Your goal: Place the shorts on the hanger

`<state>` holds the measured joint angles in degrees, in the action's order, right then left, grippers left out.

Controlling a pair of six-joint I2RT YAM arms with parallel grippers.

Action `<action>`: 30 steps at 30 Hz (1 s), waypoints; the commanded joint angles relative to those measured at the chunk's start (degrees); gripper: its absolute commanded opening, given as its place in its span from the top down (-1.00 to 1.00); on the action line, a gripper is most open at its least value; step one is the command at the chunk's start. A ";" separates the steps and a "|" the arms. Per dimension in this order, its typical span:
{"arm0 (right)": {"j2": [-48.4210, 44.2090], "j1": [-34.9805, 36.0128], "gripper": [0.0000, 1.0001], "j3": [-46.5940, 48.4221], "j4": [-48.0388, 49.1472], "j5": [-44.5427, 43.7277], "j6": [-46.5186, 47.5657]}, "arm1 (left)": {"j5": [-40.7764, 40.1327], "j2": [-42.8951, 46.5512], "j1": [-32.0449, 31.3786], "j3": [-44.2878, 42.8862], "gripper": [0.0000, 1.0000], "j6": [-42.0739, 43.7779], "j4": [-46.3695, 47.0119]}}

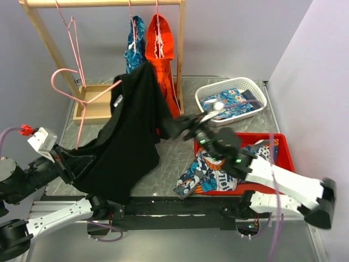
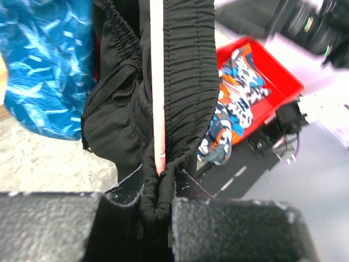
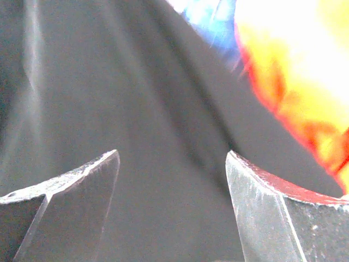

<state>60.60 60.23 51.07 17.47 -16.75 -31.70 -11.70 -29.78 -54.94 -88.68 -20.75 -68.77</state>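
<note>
Above the middle of the table [image 1: 173,158], I am seeing the black shorts [image 1: 133,131] hanging in the air, draped over a pink wire hanger [image 1: 83,101] that is sticking out to the left. Down at the shorts' lower left corner, the left gripper [image 1: 73,161] is pinching nearly closed on a bunched fold of the waistband. From its wrist camera the pink wire is running straight down into that same pinch, and I cannot tell whether the wire is gripped too. On the right, the right gripper [image 1: 182,126] is reaching toward the shorts' edge with its fingers spread wide, gripping nothing; black fabric is filling its wrist view. Crowding in directly behind the shorts, an orange-red garment [image 1: 161,43] and a blue patterned garment [image 1: 134,41] are hanging from a wooden rack [image 1: 46,41], alongside a spare pink hanger [image 1: 71,33]. Nearby, a white basket [image 1: 253,90] and a red bin [image 1: 283,153] are holding patterned clothes [image 1: 204,172].
</note>
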 commanded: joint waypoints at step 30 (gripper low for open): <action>17.08 -7.42 -0.71 0.34 14.68 28.62 -8.82 | 7.32 2.71 -2.98 -0.96 0.98 2.65 7.87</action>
<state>74.96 48.12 52.53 23.49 8.51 -41.19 -1.02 -28.56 -57.84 -88.29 -18.68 -68.40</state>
